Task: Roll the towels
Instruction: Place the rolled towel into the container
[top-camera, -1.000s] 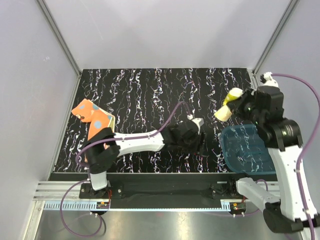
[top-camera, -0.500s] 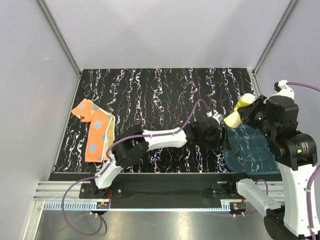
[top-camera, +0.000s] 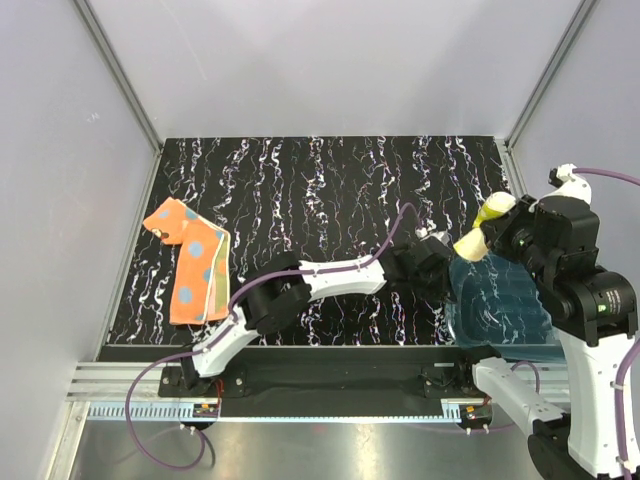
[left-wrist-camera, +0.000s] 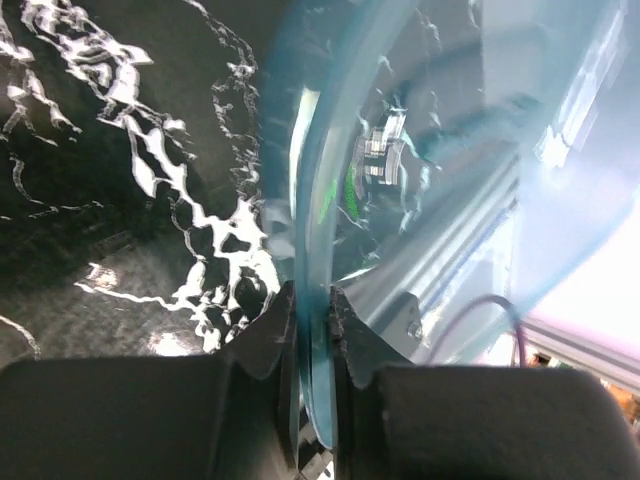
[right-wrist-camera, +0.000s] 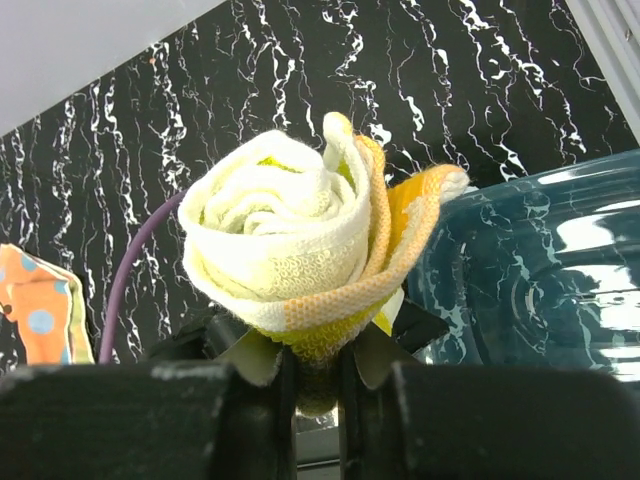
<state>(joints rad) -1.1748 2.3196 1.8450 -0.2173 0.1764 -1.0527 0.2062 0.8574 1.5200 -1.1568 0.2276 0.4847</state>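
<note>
Since a second ago, we are seeing our left gripper (left-wrist-camera: 312, 330) reaching right and pinching the translucent blue plastic tray (top-camera: 500, 300) rim. Right gripper (right-wrist-camera: 318, 375) is clamping one rolled yellow towel (right-wrist-camera: 300, 245) above it. One orange polka-dot towel (top-camera: 195, 262) is lying far left.

Left tool (left-wrist-camera: 312, 345) clamped, arm stretched rightward, right tool (right-wrist-camera: 318, 385) clamped, raised.

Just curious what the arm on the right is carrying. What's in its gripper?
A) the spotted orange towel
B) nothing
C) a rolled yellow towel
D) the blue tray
C: the right gripper pinches the rolled yellow towel above the blue tray.
</note>
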